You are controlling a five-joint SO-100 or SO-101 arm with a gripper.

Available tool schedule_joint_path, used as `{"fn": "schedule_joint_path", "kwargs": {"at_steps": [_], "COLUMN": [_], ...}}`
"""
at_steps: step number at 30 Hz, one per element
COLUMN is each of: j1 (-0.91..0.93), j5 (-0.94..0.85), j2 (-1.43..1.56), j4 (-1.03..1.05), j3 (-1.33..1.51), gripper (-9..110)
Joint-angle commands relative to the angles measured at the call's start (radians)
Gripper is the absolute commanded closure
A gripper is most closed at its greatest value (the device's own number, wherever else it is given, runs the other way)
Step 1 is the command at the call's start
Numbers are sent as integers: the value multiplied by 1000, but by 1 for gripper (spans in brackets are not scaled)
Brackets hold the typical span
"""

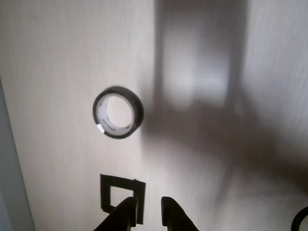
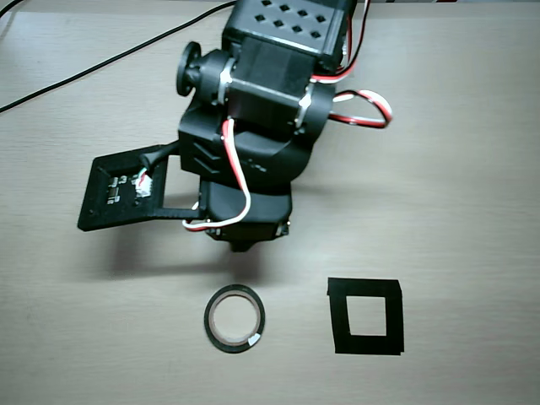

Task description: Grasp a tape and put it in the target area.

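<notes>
The tape (image 2: 208,319) is a thin black ring lying flat on the tan table, just in front of the arm in the overhead view. The target area (image 2: 337,316), a square of black strips, lies to its right, apart from it. In the wrist view the tape (image 1: 138,111) lies at centre left and the target area (image 1: 106,192) lies below it, by my fingertips. My gripper (image 1: 149,211) enters from the bottom edge, its fingers a small gap apart and empty, above the table. In the overhead view the arm's body hides the fingers.
A black square plate with white marks (image 2: 118,190) sticks out from the arm's left side in the overhead view. A black cable (image 2: 101,63) runs across the table's top left. The table's edge (image 1: 9,183) runs along the left of the wrist view. A dark curved object (image 1: 301,221) shows at its bottom right.
</notes>
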Motion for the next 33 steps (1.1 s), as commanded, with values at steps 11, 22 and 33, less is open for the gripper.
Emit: {"fn": "schedule_joint_path", "kwargs": {"at_steps": [11, 22, 33], "j1": [72, 77, 84], "j5": [-40, -67, -74], "j2": [25, 86, 84], "j4": [-20, -15, -15], "j3": [-2, 38, 43], "gripper": [97, 96, 96]}}
